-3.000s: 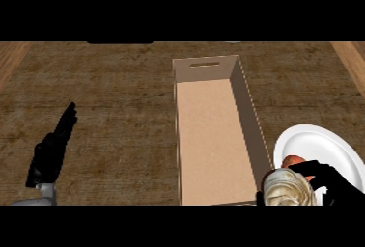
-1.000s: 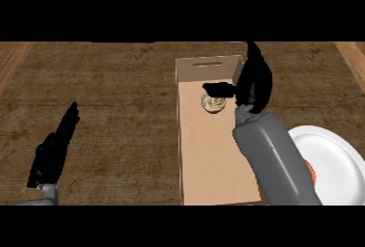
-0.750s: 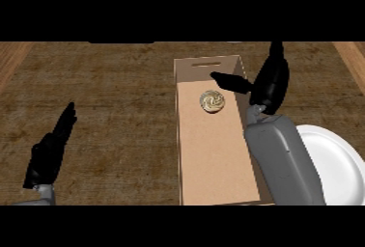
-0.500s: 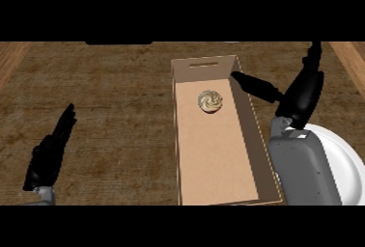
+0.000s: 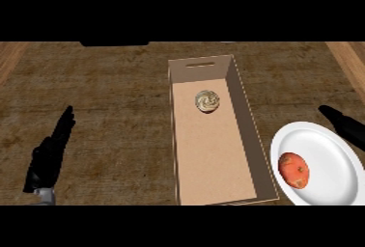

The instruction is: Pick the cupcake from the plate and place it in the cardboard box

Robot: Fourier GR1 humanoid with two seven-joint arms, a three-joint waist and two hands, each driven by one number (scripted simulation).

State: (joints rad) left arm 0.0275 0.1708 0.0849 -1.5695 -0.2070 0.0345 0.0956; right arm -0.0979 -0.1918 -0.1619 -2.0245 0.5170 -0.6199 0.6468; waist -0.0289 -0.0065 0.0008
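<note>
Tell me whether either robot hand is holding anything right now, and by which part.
Nothing is held. The left robot hand rests open on the counter; the right robot hand is open beside the plate. The cupcake sits in the cardboard box.

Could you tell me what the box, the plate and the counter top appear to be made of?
The box looks like plain cardboard: matt tan walls, thin edges, a slot cut in the far end. The plate looks like glazed white ceramic, smooth and evenly bright, though plastic is possible. The counter top looks like dark, rough-grained wood.

A cream-and-brown swirled cupcake [image 5: 206, 101] is seen in a tan box [image 5: 246, 140]; an orange-red fruit [image 5: 294, 170] is seen on a white plate [image 5: 329, 164].
</note>
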